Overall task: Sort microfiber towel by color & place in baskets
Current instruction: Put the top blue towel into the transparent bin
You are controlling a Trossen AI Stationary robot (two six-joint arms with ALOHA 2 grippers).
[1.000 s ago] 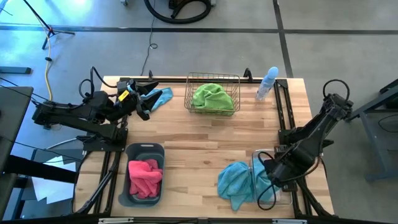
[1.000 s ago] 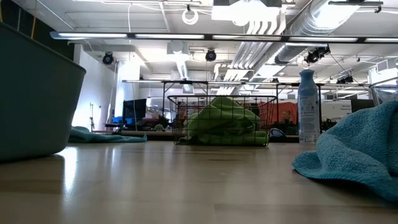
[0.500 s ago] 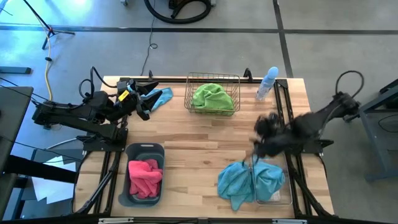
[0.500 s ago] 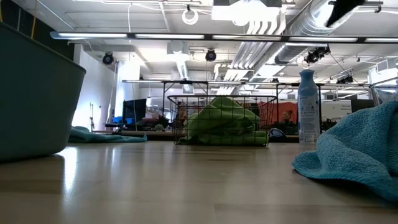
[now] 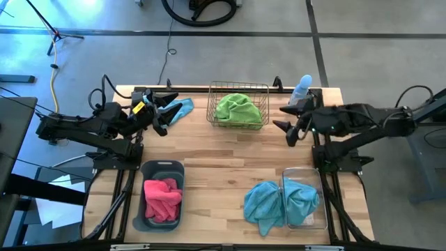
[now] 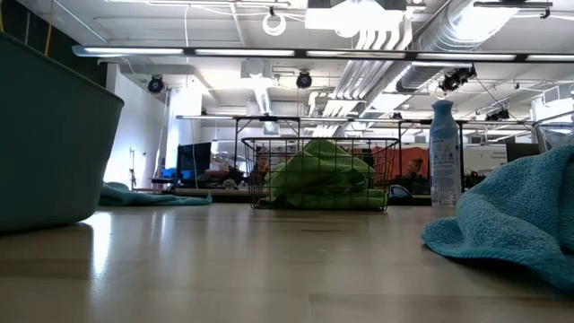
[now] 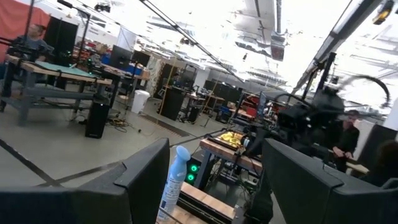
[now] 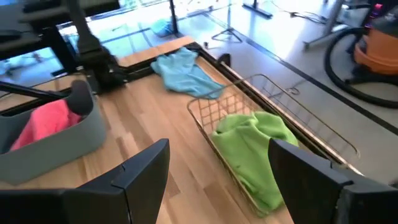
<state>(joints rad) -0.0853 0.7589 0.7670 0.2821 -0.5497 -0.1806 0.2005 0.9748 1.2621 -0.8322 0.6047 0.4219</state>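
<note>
My right gripper hovers open and empty above the table's far right, pointing toward the brass wire basket, which holds a green towel. My left gripper waits open at the far left, raised over a small blue towel lying flat on the table. A larger blue towel is draped over the left rim of the clear tub, part inside and part on the table. A pink towel lies in the dark tub.
A pale blue spray bottle stands upright at the far right edge, just behind my right gripper. Bare wood lies in the table's middle between the baskets. The arms' frames run along both side edges.
My right gripper has risen from the clear tub at the near right and swung toward the far edge. It has turned from pointing down to pointing nearly level toward the wire basket, and has stayed open. The large blue towel stays draped over the tub.
</note>
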